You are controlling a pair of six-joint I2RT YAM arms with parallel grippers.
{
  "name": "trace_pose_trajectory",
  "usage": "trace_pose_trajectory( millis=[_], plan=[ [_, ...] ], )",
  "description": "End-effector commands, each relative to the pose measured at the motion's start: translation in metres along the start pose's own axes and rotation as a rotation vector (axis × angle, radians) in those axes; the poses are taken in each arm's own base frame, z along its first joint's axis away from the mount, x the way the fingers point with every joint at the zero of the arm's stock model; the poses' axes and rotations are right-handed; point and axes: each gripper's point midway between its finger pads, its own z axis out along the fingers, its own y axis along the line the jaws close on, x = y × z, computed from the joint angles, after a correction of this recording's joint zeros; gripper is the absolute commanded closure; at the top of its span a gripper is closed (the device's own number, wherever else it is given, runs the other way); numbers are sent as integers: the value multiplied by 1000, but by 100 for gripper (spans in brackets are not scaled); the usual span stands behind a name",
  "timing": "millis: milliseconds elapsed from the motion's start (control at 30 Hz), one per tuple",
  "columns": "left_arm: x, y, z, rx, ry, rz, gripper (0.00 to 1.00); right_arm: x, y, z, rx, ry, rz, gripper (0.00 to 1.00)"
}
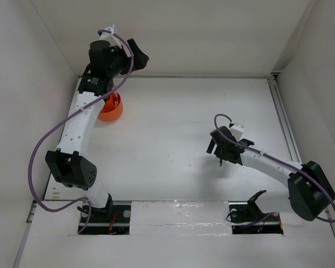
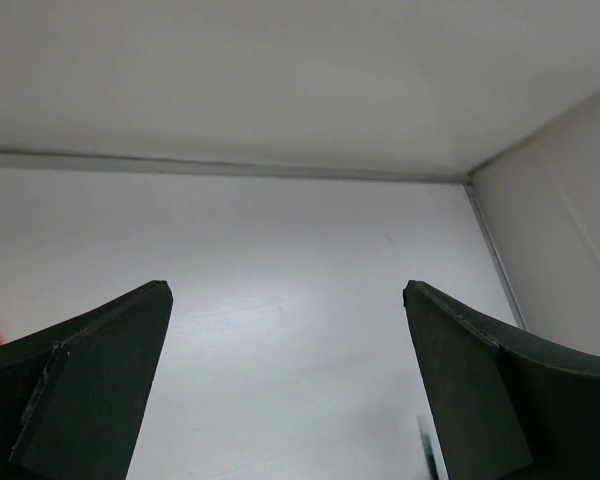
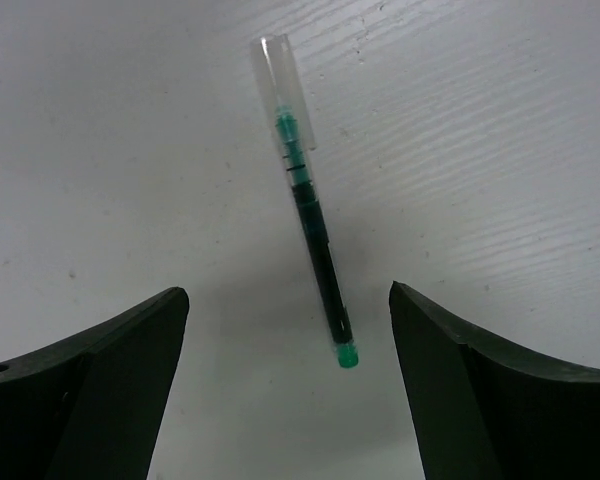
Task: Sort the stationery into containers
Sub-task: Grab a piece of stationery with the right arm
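Note:
A dark green pen (image 3: 310, 230) with a clear cap lies flat on the white table, its green end pointing between my right fingers. My right gripper (image 3: 288, 293) is open and empty just above it, one finger on each side; in the top view it (image 1: 215, 148) hovers right of the table's middle, the pen (image 1: 219, 162) barely showing under it. The orange cup (image 1: 113, 107) stands at the back left, partly hidden by my left arm. My left gripper (image 1: 137, 56) is open and empty, raised by the back wall; the left wrist view (image 2: 286, 290) shows only bare table between its fingers. Other stationery seems to be in the orange cup.
White walls close in the table at the back (image 1: 201, 76) and on both sides. A metal rail (image 1: 285, 120) runs along the right edge. A thin dark object (image 2: 427, 452) shows beside my left gripper's right finger; I cannot tell what it is.

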Motion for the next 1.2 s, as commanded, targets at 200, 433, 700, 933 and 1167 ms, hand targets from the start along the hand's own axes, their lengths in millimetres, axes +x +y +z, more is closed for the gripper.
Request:
trace_pose_trajectory(
  millis=[200, 433, 700, 933, 1167],
  plan=[
    [24, -32, 3, 105, 78, -30, 0, 5, 9, 19, -47, 65, -12, 27],
    [16, -31, -4, 74, 65, -22, 0, 7, -3, 25, -27, 156, -71, 31],
    [7, -32, -10, 57, 55, -3, 0, 4, -6, 37, -38, 254, -150, 57],
    [1, -26, -8, 37, 44, 14, 0, 8, -6, 40, -37, 300, -200, 92],
    [12, -30, -6, 76, 83, 9, 0, 6, 11, 34, -134, 296, -201, 100]
  ],
)
